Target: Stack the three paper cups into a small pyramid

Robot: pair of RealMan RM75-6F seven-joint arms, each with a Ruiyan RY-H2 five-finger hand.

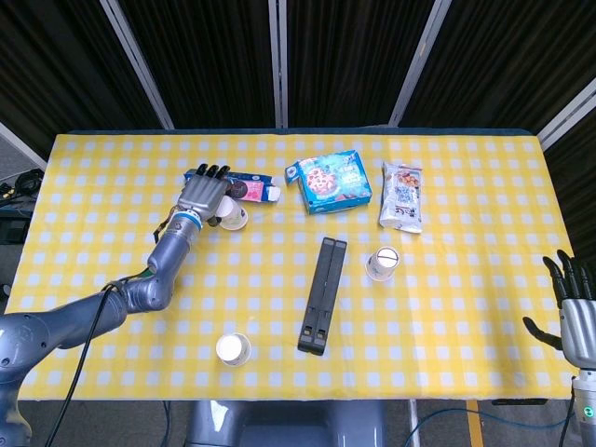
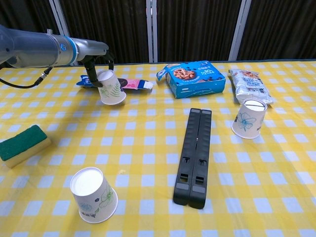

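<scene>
Three white paper cups with plant prints are on the yellow checked table. My left hand grips the far-left cup, which is tilted. A second cup stands upside down near the front edge. The third cup stands upside down at the right of the black bar. My right hand is open at the table's right edge, far from all cups, and shows only in the head view.
A long black bar lies in the middle. A blue cookie box, a white snack bag and a flat blue-pink packet lie along the back. A green sponge sits at the left.
</scene>
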